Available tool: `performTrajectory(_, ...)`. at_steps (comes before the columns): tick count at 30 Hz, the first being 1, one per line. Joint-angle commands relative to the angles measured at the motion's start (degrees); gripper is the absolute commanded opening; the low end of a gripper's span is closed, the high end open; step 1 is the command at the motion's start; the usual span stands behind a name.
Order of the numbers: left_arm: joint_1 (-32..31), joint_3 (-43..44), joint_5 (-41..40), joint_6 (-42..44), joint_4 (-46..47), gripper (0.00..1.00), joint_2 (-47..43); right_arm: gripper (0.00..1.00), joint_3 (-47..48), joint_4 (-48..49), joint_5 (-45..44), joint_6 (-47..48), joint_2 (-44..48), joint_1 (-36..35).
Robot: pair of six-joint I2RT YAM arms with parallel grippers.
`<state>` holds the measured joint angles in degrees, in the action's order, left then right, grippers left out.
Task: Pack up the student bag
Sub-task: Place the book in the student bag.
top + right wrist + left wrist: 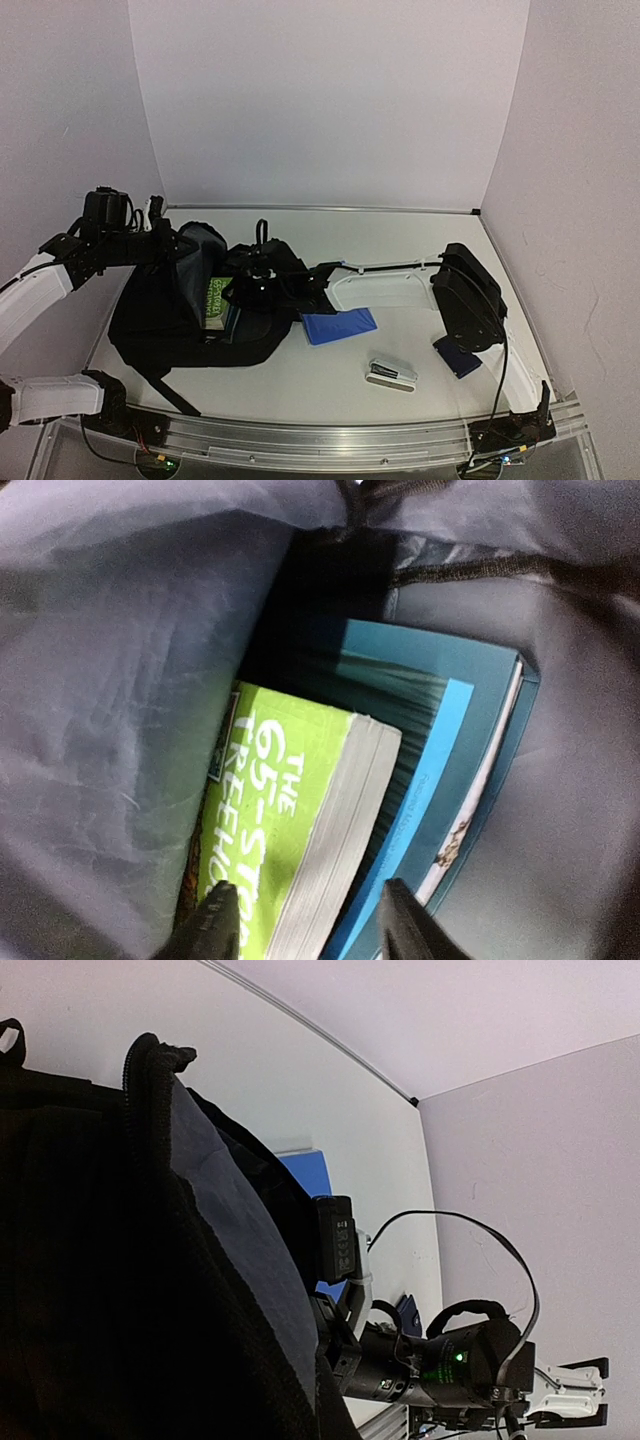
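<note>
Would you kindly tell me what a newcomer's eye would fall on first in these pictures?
The big black student bag lies left of centre on the table, its flap pinched up by the left gripper. Inside it, a bright green book stands out beside teal-blue books, with the right gripper open just over them. A blue book lies on the table right of the bag.

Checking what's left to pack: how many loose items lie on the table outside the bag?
3. A blue book beside the bag, a grey boxy item near the front edge, a dark blue item by the right arm. Others may be hidden.
</note>
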<state>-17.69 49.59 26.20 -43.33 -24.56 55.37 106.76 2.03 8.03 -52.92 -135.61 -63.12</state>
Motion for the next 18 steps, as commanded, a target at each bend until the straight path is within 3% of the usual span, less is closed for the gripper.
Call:
performTrajectory(1, -0.17, 3.57, -1.94, 1.05, -1.06, 0.00, 0.61, 0.35, 2.35, -1.50, 0.61, 1.60, 0.63, -0.15)
performTrajectory(8, -0.15, 3.49, -3.85, 1.52, -3.08, 0.00, -0.02, 0.26, 6.46, -1.50, 3.87, 1.37, -2.67, -0.51)
performTrajectory(18, -0.14, 2.36, -7.07, 1.21, -5.38, 0.00, -1.40, 0.24, 13.97, -1.45, 7.84, 0.75, -8.33, -1.56)
